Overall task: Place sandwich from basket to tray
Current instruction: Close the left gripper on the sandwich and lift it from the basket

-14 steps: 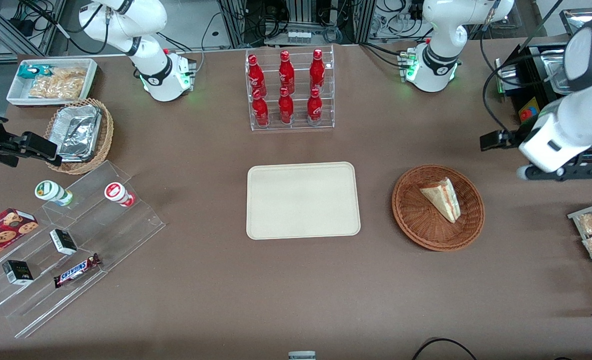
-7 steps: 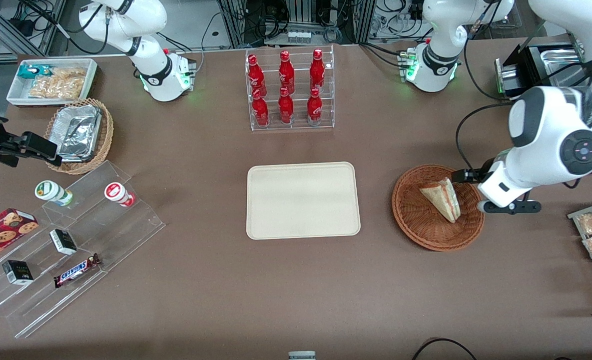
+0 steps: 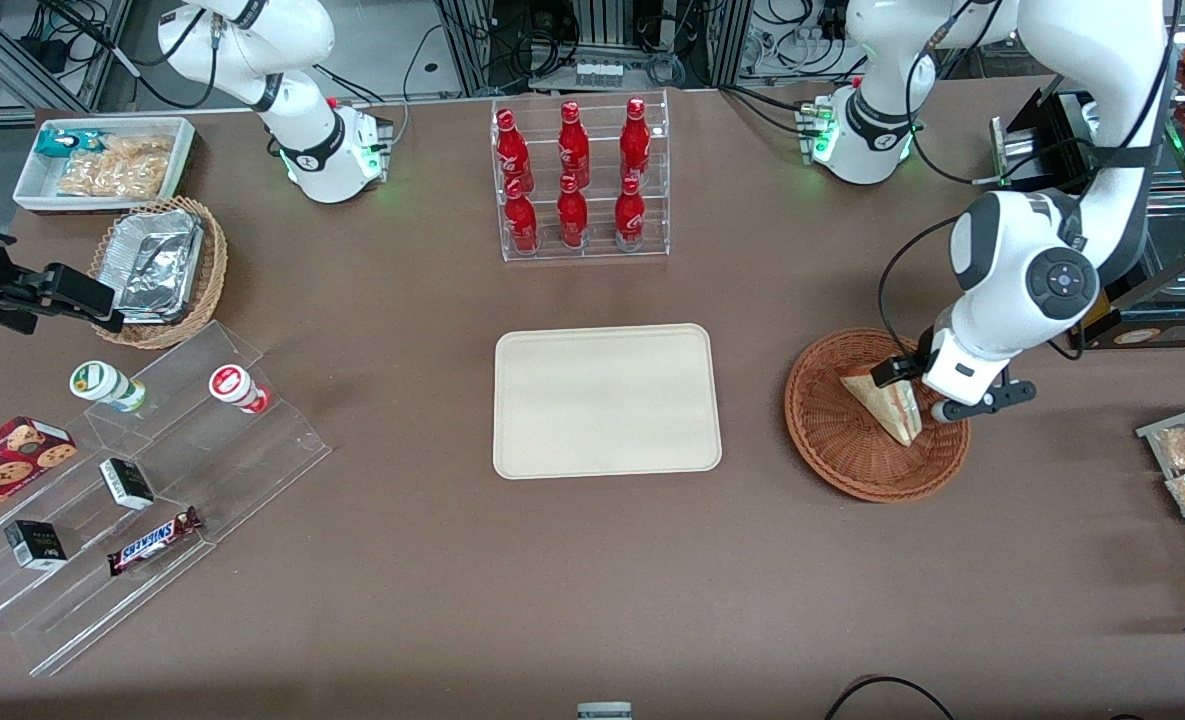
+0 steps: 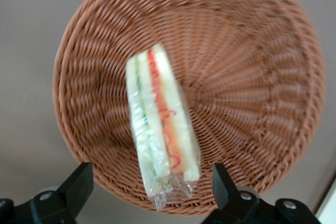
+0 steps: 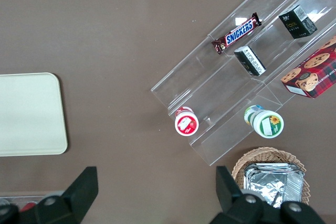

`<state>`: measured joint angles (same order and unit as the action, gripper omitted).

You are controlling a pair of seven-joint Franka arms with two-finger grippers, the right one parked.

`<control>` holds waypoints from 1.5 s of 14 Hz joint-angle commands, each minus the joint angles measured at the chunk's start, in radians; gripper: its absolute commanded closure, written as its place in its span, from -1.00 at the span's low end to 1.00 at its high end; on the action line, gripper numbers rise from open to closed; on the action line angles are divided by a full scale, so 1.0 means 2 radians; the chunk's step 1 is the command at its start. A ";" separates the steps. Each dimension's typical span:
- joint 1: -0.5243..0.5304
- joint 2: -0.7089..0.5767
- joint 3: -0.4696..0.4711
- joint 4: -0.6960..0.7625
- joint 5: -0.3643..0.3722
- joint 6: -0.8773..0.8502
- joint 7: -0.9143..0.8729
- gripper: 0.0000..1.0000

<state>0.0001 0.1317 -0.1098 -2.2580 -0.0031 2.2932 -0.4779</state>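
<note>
Hovering over the round reddish-brown wicker basket (image 3: 877,415), the left gripper (image 4: 152,190) holds its jaws spread above the clear-wrapped triangular white-bread sandwich (image 4: 161,132) lying inside, apart from the beige rectangular tray (image 3: 607,400).

Sandwich (image 3: 884,404) (image 4: 161,139): clear-wrapped triangular wedge, white bread with red and green filling, lying in the basket (image 3: 837,455) (image 4: 252,77). Round, shallow, reddish-brown wicker, toward the working arm's end of the bench. Tray (image 3: 607,400) (image 5: 29,114): flat, cream, round-cornered, beside the basket, apart from it.
</note>
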 commanded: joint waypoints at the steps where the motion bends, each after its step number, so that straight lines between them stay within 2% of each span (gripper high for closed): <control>1: -0.002 -0.022 0.000 -0.025 -0.002 0.013 -0.083 -1.00; 5: -0.004 0.002 0.000 -0.053 -0.002 0.097 -0.153 -1.00; 8: -0.010 0.019 0.000 -0.053 -0.002 0.114 -0.174 -1.00; 9: -0.010 0.025 0.000 -0.051 -0.003 0.114 -0.188 -0.67; 10: -0.010 0.029 0.000 -0.049 -0.003 0.114 -0.214 0.19; 11: -0.011 0.032 0.000 -0.048 -0.003 0.113 -0.218 0.78; 12: -0.011 0.032 0.000 -0.045 -0.002 0.112 -0.214 0.93; 16: -0.014 0.013 0.000 -0.012 0.004 0.080 -0.081 1.00; 19: -0.021 0.025 -0.010 0.083 0.003 -0.046 0.053 0.96; 21: -0.050 0.043 -0.011 0.144 0.005 -0.115 0.068 0.98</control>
<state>-0.0410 0.1758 -0.1307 -2.0939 -0.0002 2.1856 -0.3917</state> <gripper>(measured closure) 0.841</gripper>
